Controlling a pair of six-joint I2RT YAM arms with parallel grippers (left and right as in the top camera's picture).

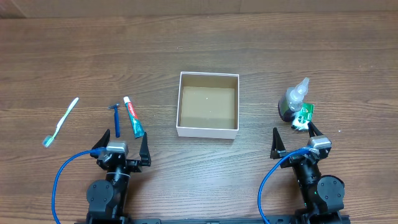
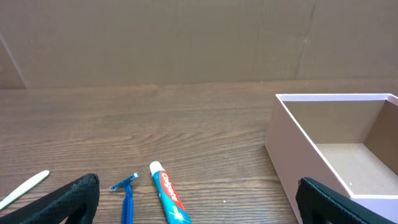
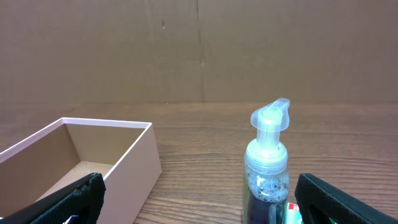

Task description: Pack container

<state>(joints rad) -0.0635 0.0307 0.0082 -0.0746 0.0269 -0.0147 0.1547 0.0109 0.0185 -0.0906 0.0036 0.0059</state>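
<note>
Tabletop [image 1: 199, 56] of dark wood grain fills our overhead view, and we see both arms folded low at its near edge, each pointing away from us across the wood. The left gripper [image 1: 122, 144] has its fingers [image 2: 68, 202] spread wide, holding and touching nothing. The right gripper [image 1: 293, 136] is spread just as wide and is equally empty. Its outer fingertip appears just beside a green packet [image 1: 303, 113] from overhead, and we cannot tell whether they touch. Between the two arms and a little farther out sits the box [image 1: 207, 132], square and shallow, white outside and plain brown inside, with nothing in it. From the left wrist its white wall [image 2: 292, 155] rises on the right, and from the right wrist it stands on the left [image 3: 140, 168]. Right of the box stands a pump bottle [image 1: 292, 99], upright, with a clear top and dark contents [image 3: 267, 162]. The packet lies against its base, its white print too small for us to read. Far left lies a toothbrush [image 1: 61, 122], white handle and pale blue head, well apart from the box. Nearer the box a toothpaste tube [image 1: 133, 117] lies flat, and in the left wrist view we read "Colgate" in white on red along it [image 2: 168, 196]. A blue razor [image 1: 116, 118] lies just beside the tube, on its left, head pointing away from the arm [image 2: 127, 193].
</note>
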